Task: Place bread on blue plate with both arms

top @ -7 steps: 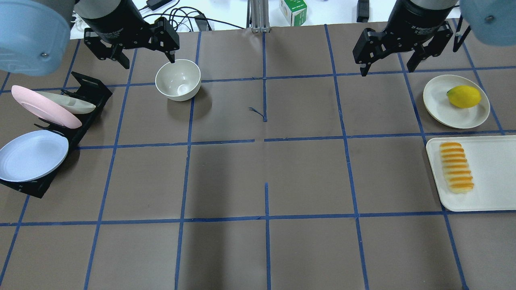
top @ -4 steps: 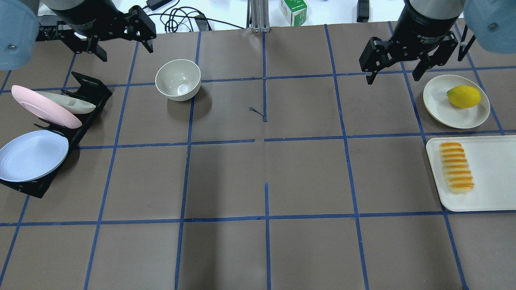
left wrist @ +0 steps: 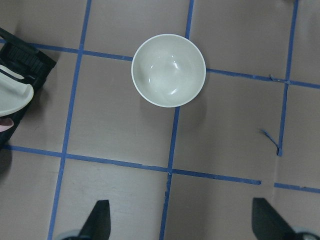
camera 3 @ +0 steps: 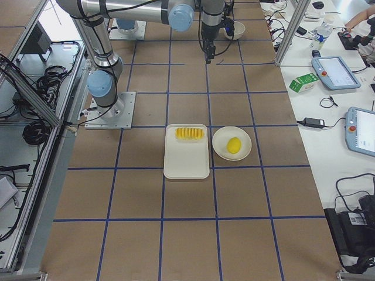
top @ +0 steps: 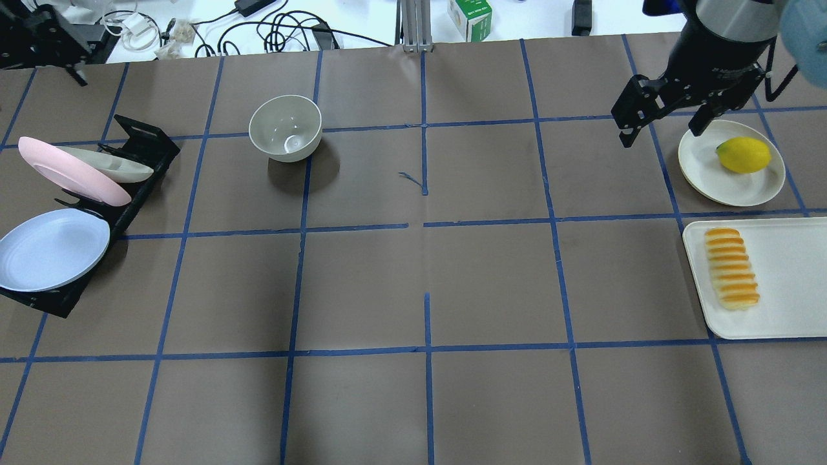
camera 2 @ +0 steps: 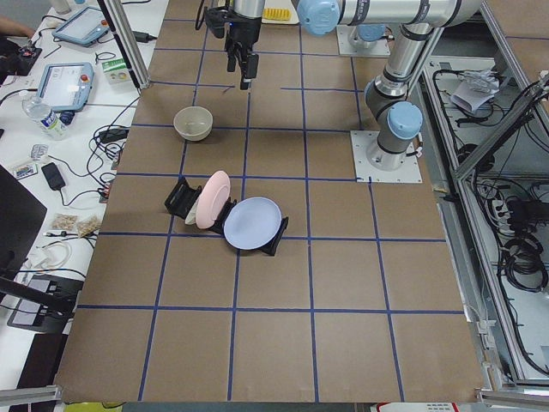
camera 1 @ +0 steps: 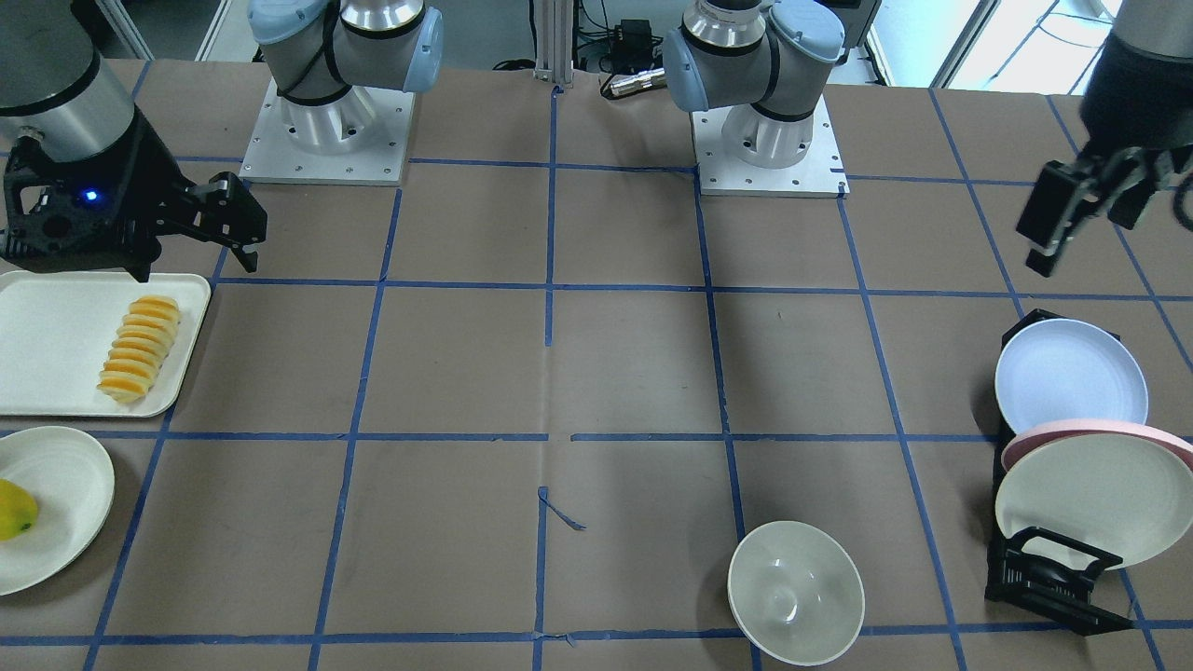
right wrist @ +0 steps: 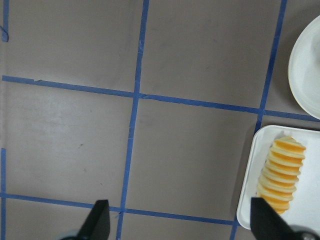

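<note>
The bread [top: 731, 268], a row of orange-topped slices, lies at the left end of a white tray [top: 788, 284] at the table's right; it also shows in the front view [camera 1: 140, 348] and the right wrist view [right wrist: 281, 174]. The blue plate [top: 52, 248] leans in a black rack [top: 139, 145] at the far left, and shows in the front view [camera 1: 1070, 375]. My right gripper [top: 660, 135] is open and empty, above the table beside the lemon plate, short of the bread. My left gripper [camera 1: 1095, 238] is open and empty, high near the rack, with its fingers [left wrist: 97, 222] apart.
A pink plate [top: 71, 171] and a cream plate [top: 113, 166] also stand in the rack. A cream bowl [top: 285, 127] sits left of centre. A lemon [top: 743, 155] lies on a cream plate [top: 704, 161] just beyond the tray.
My left gripper has moved left from beside the bowl to the overhead view's top-left corner. My right gripper has moved right and nearer, to beside the lemon plate. Both stay open.
</note>
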You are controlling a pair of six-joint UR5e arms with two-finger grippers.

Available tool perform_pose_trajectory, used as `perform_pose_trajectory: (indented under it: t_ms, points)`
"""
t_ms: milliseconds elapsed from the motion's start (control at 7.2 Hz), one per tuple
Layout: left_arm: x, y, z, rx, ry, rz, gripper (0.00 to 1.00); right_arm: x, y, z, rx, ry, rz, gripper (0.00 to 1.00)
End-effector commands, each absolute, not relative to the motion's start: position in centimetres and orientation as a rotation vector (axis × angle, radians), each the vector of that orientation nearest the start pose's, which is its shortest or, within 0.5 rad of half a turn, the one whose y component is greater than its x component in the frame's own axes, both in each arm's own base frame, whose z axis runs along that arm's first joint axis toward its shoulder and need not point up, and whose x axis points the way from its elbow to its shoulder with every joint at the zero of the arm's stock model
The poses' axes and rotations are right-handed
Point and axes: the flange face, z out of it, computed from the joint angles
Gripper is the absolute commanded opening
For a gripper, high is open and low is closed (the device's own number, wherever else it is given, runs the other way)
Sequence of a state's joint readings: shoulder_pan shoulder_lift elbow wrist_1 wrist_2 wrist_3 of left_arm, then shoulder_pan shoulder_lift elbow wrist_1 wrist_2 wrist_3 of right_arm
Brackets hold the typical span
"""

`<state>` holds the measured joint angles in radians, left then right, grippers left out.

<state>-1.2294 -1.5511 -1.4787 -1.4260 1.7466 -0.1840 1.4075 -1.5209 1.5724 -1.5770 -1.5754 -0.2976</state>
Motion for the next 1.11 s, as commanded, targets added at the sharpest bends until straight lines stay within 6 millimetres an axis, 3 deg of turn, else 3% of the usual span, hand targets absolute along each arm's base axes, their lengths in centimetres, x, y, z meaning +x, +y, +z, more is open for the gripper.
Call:
perform_pose_trajectory:
  t_ms: [0, 139, 278, 417, 556, 694, 833, 972]
  points:
    - [20.3, -48.5, 55.4, -1.209, 2.686, -0.286, 1.00, -3.8, -51.6, 42.0, -0.042, 3.110, 0.154, 1.00]
    - [24.4, -47.5, 52.8, -1.305, 2.657, -0.205, 1.00, -5.0, -51.6, 40.3, -0.086, 3.134, 0.141, 1.00]
    - [26.8, -47.4, 49.4, -1.346, 2.652, -0.118, 1.00, -7.4, -51.8, 38.0, -0.076, 3.173, 0.112, 1.00]
    - [28.3, -48.7, 44.8, -1.359, 2.655, -0.059, 1.00, -10.7, -50.5, 35.2, -0.008, 3.157, 0.117, 1.00]
    - [29.2, -49.1, 41.0, -1.374, 2.661, 0.008, 1.00, -13.8, -49.9, 33.0, -0.077, 3.194, 0.002, 1.00]
    - [31.1, -48.2, 37.5, -1.411, 2.659, 0.087, 1.00, -15.7, -50.0, 29.5, -0.123, 3.212, -0.042, 1.00]
    - [33.8, -47.0, 34.3, -1.449, 2.649, 0.104, 1.00, -16.8, -49.6, 27.5, -0.095, 3.202, -0.022, 1.00]
    - [34.9, -46.9, 31.9, -1.459, 2.643, 0.118, 1.00, -16.8, -49.7, 27.0, -0.075, 3.189, -0.051, 1.00]
